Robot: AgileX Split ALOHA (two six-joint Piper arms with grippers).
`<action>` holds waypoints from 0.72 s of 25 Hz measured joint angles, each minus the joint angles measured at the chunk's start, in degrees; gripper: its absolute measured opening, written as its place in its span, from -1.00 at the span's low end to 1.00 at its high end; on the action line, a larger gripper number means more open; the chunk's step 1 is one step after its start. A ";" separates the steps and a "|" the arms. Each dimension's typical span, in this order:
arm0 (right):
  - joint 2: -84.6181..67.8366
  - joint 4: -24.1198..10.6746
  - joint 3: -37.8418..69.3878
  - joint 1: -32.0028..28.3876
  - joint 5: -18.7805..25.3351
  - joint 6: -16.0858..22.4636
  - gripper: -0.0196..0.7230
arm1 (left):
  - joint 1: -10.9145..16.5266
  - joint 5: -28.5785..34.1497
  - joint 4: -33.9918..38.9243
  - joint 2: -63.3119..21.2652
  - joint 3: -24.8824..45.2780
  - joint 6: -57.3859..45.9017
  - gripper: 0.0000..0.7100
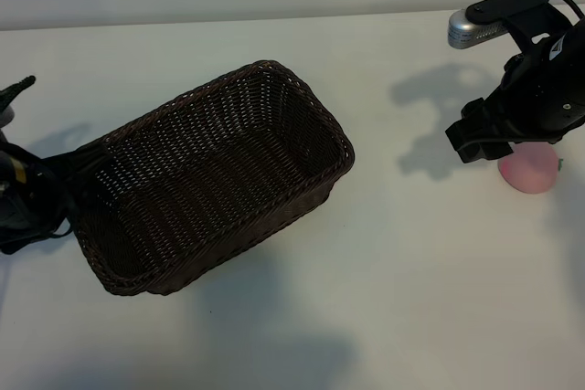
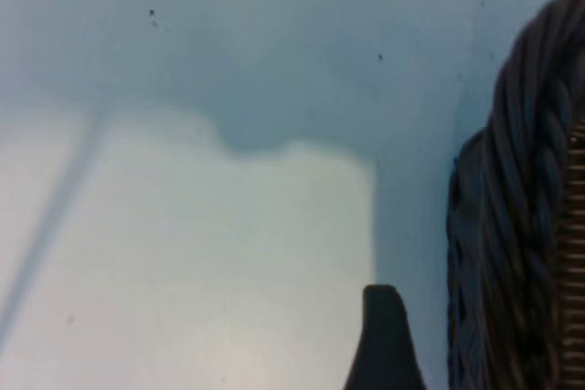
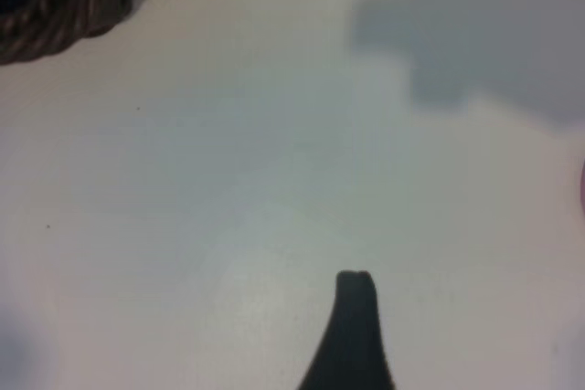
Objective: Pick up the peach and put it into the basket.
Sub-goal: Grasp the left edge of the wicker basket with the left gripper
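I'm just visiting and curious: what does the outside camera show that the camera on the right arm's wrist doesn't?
Only the exterior view shows the whole basket, most of the peach, the right gripper over it and the left gripper beside the basket. Only the right wrist view shows one fingertip close up. Both show the white table and some basket weave.

The exterior camera is looking steeply down on the basket (image 1: 215,175) from well above. The left wrist camera is hovering close beside the basket's braided rim (image 2: 530,207), facing the table (image 2: 183,253). The right wrist camera is catching that basket only at its frame's corner.
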 joint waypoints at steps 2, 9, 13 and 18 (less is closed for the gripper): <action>0.00 0.06 0.00 0.00 0.00 0.00 0.66 | 0.00 -1.65 -0.68 1.59 0.00 0.32 0.49; 0.00 0.19 0.00 0.00 0.00 0.06 0.66 | 0.00 -5.53 -1.88 8.00 0.00 1.61 0.49; 0.00 0.19 0.00 0.00 0.00 0.06 0.66 | 0.00 -7.58 -2.31 11.10 0.00 1.75 0.49; 0.00 0.23 0.00 0.00 0.00 0.06 0.66 | 0.00 -9.41 -6.34 13.53 0.00 4.30 0.48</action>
